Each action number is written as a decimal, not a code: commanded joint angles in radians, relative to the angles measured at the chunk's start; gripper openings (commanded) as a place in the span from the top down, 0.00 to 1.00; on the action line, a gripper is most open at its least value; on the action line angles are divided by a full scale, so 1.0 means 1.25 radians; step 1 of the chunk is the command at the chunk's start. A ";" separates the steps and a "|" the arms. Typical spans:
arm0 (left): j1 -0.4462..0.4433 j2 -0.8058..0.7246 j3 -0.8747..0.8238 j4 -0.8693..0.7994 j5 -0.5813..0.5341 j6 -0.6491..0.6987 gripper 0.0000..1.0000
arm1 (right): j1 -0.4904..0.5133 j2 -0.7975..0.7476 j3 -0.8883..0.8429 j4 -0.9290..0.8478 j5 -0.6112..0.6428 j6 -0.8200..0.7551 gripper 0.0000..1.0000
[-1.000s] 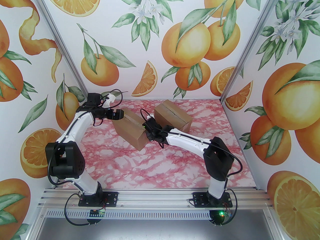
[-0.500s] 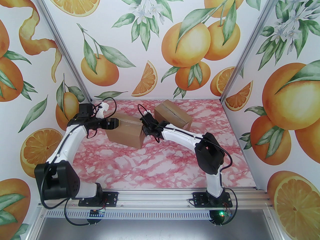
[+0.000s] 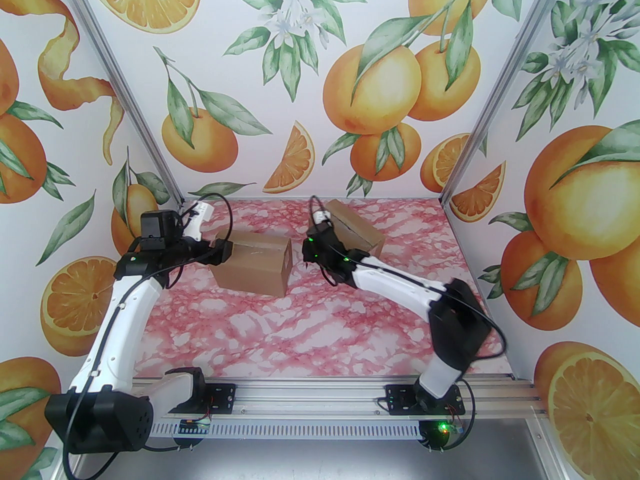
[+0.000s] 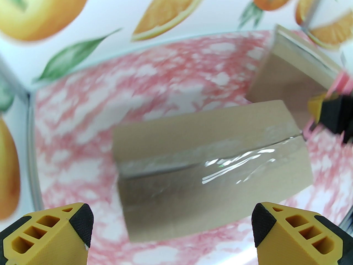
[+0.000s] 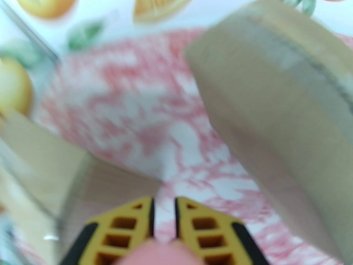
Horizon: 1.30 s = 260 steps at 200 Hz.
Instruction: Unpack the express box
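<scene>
**A:** Left pincer [image 4: 172, 222] is spread wide with nothing in it. The brown cardboard box [image 4: 209, 159], sealed with clear shiny tape [image 4: 234, 159], sits on the pink marbled counter [image 3: 310, 328] just ahead of its fingertips.

**B:** Flaps closed, tape running along the top. And the right pincer [image 5: 164, 211]?

**A:** Fingers nearly together, clamped on a blurred pink object [image 5: 157, 252]. The taped box lies off to its left, and a second brown cardboard box [image 5: 275, 106] looms close ahead on its right.
</scene>
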 commanded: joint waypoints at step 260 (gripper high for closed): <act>-0.290 0.019 -0.094 0.113 -0.040 0.512 0.00 | 0.131 0.182 -0.362 1.087 0.395 0.631 1.00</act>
